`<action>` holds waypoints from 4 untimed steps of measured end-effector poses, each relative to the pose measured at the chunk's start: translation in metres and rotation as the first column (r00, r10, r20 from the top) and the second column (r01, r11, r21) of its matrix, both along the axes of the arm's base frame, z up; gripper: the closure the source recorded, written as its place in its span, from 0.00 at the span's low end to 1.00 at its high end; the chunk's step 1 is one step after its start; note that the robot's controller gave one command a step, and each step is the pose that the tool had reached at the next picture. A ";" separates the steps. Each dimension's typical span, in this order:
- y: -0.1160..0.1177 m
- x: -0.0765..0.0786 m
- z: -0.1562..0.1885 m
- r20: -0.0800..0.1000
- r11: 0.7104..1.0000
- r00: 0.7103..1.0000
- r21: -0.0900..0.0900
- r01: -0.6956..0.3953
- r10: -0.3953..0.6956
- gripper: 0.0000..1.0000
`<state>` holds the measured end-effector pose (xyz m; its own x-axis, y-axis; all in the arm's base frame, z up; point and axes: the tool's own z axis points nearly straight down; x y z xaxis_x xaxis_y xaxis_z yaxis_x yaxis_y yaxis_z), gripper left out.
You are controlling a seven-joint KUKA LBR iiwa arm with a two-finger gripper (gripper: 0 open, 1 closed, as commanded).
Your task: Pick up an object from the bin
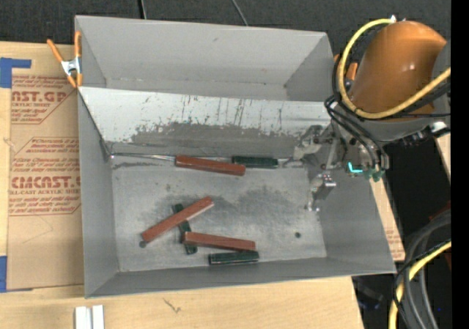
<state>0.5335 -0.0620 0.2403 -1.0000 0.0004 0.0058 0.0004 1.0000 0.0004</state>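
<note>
So the gripper (316, 192) hung low over bare floor by the bin's (205, 49) right wall, couldn't tell if it was spread or pressed together. Nearest was 1 dark green bar (255, 163), end to end with 1 brown stick (210, 165) along the back wall. Small heap (198, 236) sat front-left.

Arm (410, 126): entered from the right, wrist capped by orange cover (396, 64), looped with yellow cables (343, 71). Gripper (317, 192): pointed downward, set left of the wrist.
</note>
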 end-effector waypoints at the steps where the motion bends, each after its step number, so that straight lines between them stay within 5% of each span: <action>1: 0.000 0.002 0.004 0.008 1.000 1.000 -0.001 -0.001 0.001 0.00; 2: 0.020 -0.029 -0.041 0.014 1.000 1.000 -0.002 -0.022 0.022 0.00; 3: 0.035 -0.009 -0.105 0.012 0.999 0.999 -0.001 -0.043 0.043 0.00; 4: 0.071 -0.018 -0.122 0.005 0.979 0.979 0.000 -0.202 0.202 0.00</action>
<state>0.5155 0.0089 0.1180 -0.9795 -0.2016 0.0008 -0.2016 0.9795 0.0000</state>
